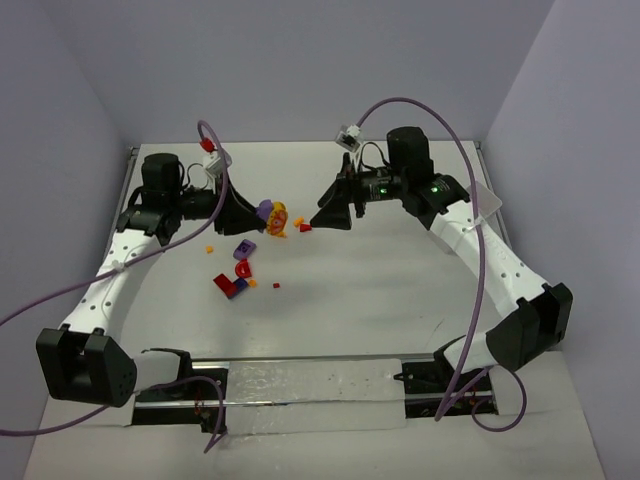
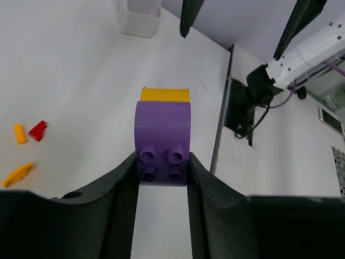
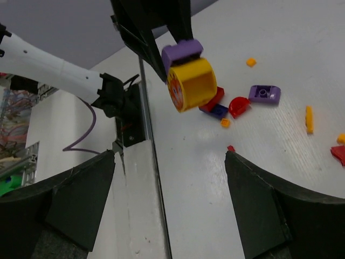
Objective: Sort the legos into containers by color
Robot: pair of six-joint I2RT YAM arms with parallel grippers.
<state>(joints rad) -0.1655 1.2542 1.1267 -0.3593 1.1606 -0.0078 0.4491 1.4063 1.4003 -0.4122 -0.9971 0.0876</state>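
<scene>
My left gripper [image 2: 162, 162] is shut on a purple lego brick [image 2: 161, 135] that has a yellow round piece [image 2: 165, 94] stuck to its far end. It holds the pair above the table, and the same pair shows in the top view [image 1: 272, 214]. My right gripper [image 1: 325, 215] faces it from the right, open and empty [image 3: 170, 156], a short gap from the yellow piece [image 3: 192, 84]. Loose legos lie below: a purple one [image 3: 264, 93], red ones [image 3: 237, 106] and small orange ones [image 3: 309, 118]. A white container [image 2: 139, 19] stands farther off.
More small pieces lie right of the held brick: an orange one [image 2: 19, 133], a red one [image 2: 38, 130] and a curved orange one [image 2: 18, 174]. A red brick [image 1: 225, 283] lies on the table's left part. A metal rail [image 1: 310, 385] runs along the near edge.
</scene>
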